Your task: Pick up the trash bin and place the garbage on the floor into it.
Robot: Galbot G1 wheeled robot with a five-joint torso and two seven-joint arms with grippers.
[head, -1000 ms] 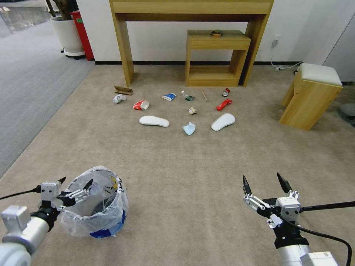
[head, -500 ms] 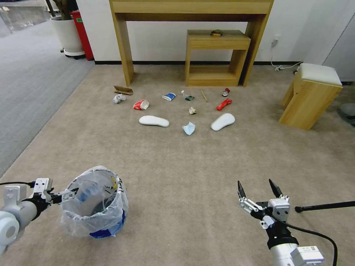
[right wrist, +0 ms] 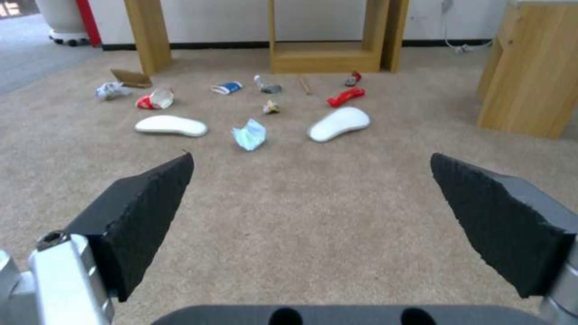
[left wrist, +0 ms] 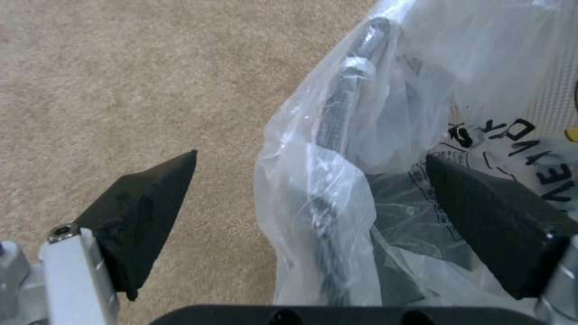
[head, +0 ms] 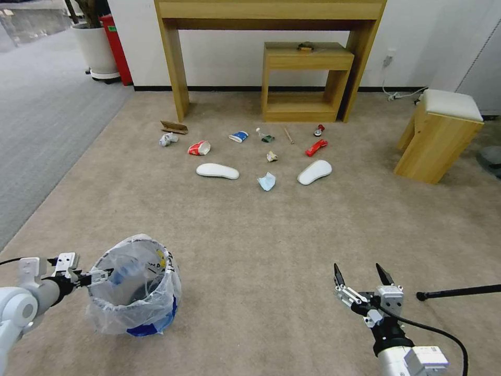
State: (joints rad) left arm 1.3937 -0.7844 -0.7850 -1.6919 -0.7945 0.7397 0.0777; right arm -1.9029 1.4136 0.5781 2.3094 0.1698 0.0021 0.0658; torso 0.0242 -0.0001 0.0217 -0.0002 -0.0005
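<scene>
**Left gripper straddles bin rim as litter waits across the carpet**

The left gripper (left wrist: 310,180) sits at the near-left edge of the trash bin (head: 148,308), jaws spread wide, one finger outside over the carpet and the other inside against the crinkled plastic liner (left wrist: 337,135), with the bagged rim between them and not yet pinched. The bin stands upright on the floor (head: 271,245), at the robot's left. The right gripper (head: 364,275) hovers high at the robot's right, jaws wide and empty. Well ahead, before the wooden tables (head: 305,78), the garbage lies scattered: two white insoles (head: 217,171) (head: 314,172) flank a blue mask (head: 266,181), with a red-white cup (head: 199,148), blue carton (head: 238,137), crumpled paper (head: 167,139) and red wrapper (head: 315,148) beyond.
</scene>
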